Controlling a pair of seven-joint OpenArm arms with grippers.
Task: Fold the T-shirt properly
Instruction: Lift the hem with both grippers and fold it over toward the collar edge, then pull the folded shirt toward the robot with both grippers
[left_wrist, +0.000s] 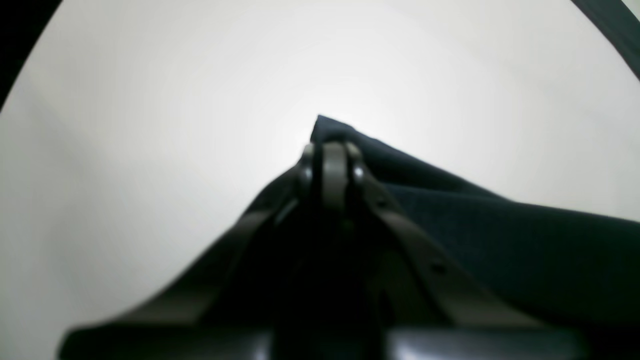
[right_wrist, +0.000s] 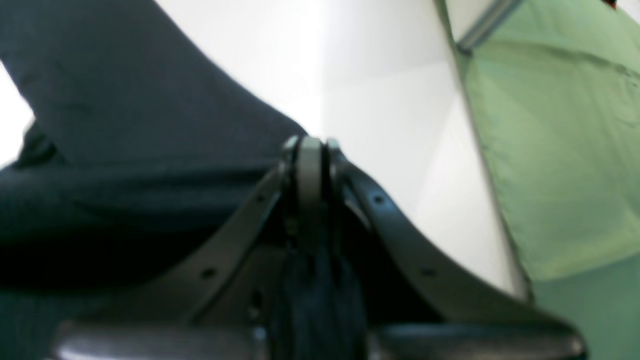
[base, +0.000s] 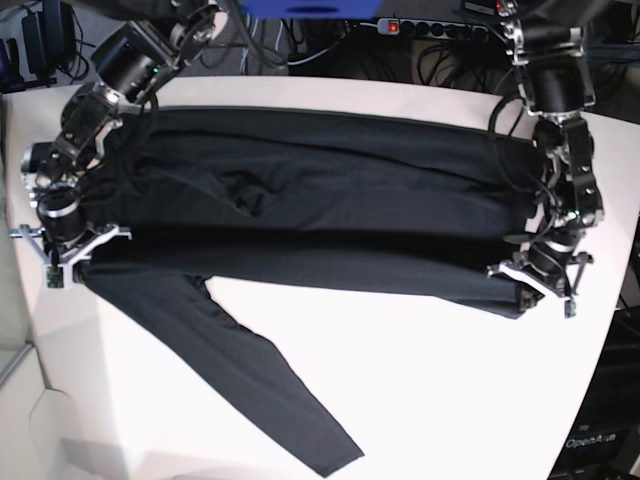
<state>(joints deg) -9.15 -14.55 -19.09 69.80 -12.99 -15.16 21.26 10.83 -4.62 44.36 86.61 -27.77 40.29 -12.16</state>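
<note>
Fabric of the T-shirt (base: 300, 200) lay stretched across the table (base: 450, 400), one sleeve trailing. Our left gripper (left_wrist: 331, 150) and right gripper (right_wrist: 310, 145) each pinched an edge; we judged both should travel level, keeping the fold taut.
</note>
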